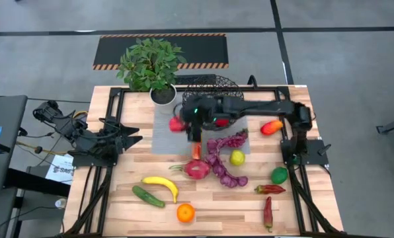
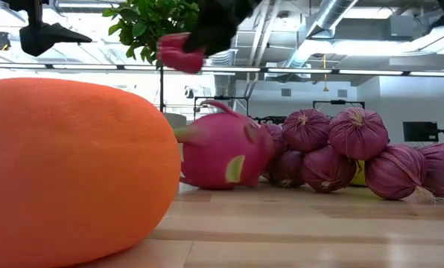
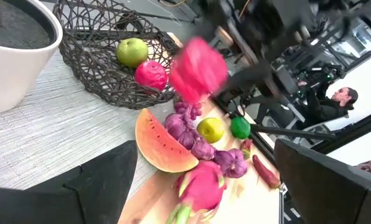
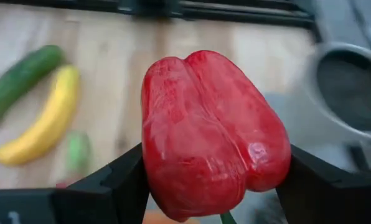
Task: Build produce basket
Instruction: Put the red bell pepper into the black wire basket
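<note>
Right pincer (image 4: 204, 186) grips red pepper (image 4: 210, 130) above the mat (image 1: 160, 135).

My right gripper (image 1: 181, 124), clamped on the red pepper (image 1: 176, 123), hangs above the grey mat (image 1: 162, 135). The potted plant (image 1: 152, 66) crowds the basket (image 1: 210, 89) from the left; the mat's left half lies open.

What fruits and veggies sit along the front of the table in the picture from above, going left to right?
Cucumber → banana → orange → the long red chili.
</note>
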`<state>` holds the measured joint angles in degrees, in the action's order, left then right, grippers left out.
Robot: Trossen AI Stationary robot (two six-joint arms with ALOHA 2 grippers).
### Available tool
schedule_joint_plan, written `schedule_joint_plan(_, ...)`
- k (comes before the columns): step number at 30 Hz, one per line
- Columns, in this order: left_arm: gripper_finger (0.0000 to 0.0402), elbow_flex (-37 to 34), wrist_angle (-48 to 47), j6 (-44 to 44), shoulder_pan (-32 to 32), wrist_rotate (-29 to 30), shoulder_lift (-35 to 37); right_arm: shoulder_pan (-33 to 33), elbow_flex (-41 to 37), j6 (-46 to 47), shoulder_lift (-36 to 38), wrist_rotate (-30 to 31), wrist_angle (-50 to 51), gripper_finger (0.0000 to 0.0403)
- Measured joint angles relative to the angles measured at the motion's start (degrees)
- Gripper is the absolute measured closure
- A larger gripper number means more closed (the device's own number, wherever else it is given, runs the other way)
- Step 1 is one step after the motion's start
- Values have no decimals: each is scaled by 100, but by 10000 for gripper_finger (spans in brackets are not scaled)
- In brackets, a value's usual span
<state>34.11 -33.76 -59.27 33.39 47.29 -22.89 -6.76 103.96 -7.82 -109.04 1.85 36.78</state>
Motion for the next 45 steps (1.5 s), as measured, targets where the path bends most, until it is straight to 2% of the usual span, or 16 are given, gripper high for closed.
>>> schedule_joint_plan(6, 38, 0, -22, -13, 0, 0, 2, -800, -4, 30, 460, 218, 703, 117)
schedule_joint_plan(12, 38, 0, -28, -15, 0, 10, 1, -1727, -4, 35, 487, 281, 1214, 117)
schedule_joint_plan(19, 38, 0, -34, -15, 0, 203, 2, -2482, -678, 4, 466, -9, 637, 117)
schedule_joint_plan(30, 38, 0, -42, -49, 0, 543, 2, -2866, -2066, -126, 462, -42, -881, 116)
schedule_joint_plan(45, 38, 0, -44, -57, -1, 597, 2, -2977, -2667, -177, 464, -42, -1400, 116)
